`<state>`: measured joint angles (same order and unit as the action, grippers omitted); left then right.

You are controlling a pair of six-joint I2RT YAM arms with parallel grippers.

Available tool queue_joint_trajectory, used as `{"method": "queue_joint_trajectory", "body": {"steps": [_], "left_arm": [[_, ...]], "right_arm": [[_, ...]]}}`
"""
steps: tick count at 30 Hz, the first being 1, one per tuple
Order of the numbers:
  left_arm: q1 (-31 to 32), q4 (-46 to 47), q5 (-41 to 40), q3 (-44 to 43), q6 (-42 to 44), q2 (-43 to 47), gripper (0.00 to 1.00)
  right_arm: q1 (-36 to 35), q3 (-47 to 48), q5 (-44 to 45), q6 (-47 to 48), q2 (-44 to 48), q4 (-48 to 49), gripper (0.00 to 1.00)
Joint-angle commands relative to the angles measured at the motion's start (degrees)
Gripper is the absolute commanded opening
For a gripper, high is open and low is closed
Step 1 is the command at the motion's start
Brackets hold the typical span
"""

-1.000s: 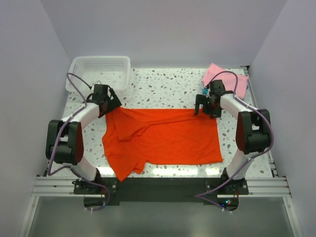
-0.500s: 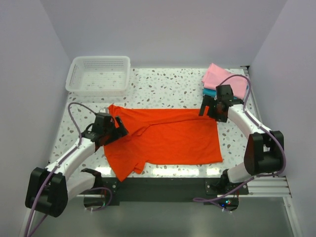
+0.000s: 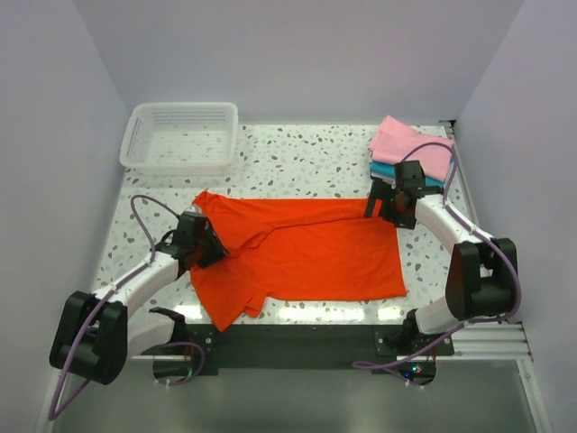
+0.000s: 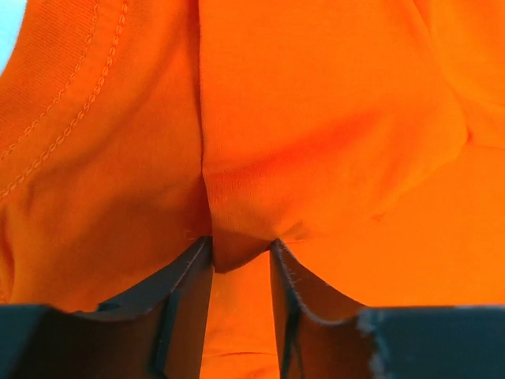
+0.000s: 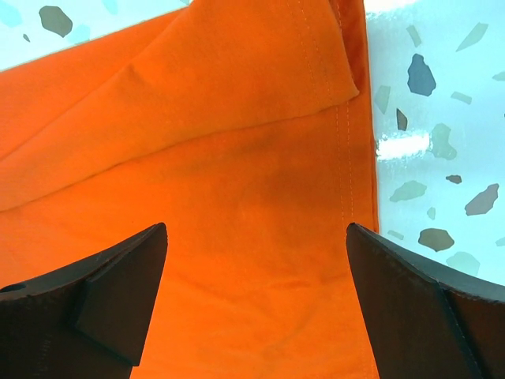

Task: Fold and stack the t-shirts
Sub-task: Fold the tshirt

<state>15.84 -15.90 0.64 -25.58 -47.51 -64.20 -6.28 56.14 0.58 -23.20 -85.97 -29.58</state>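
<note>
Here the left claw [image 4: 241, 251], half closed, is pinching a fold of the orange-red t-shirt [image 4: 316, 118], while the right claw [image 5: 256, 229] is hanging wide open over its hemmed corner.

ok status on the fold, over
Left gripper pinching orange t-shirt at its left side. Right gripper open over far right corner. Pink t-shirt beyond, apart.

Three t-shirts [image 3: 306, 253], one white mesh basket [image 3: 180, 115], two robot arms [image 3: 144, 281], one speckled table [image 3: 306, 158]
</note>
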Motion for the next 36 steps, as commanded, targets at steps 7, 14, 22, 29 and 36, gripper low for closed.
{"method": "queue_joint_trajectory", "body": {"steps": [7,14,22,29,36], "left_arm": [[-0.01,4.56,-0.47,-4.91,0.57,-6.01,0.12],[-0.02,1.14,-3.89,-7.99,1.71,-4.62,0.0],[-1.76,-3.96,-8.2,-9.05,2.06,-0.84,0.0],[-7.05,-7.48,-8.82,-10.27,4.0,2.59,0.0],[-7.31,-6.08,-5.49,-10.54,4.7,1.45,0.0]], "right_arm": [[0.66,2.83,0.83,2.46,-3.93,4.45,0.89],[0.66,4.24,1.26,3.07,-6.05,4.1,0.88],[0.92,5.56,5.57,2.63,-7.19,1.99,0.79],[0.92,5.38,4.87,2.72,-7.98,1.28,0.68],[0.83,5.82,1.36,2.55,-9.3,1.63,0.6]]}}
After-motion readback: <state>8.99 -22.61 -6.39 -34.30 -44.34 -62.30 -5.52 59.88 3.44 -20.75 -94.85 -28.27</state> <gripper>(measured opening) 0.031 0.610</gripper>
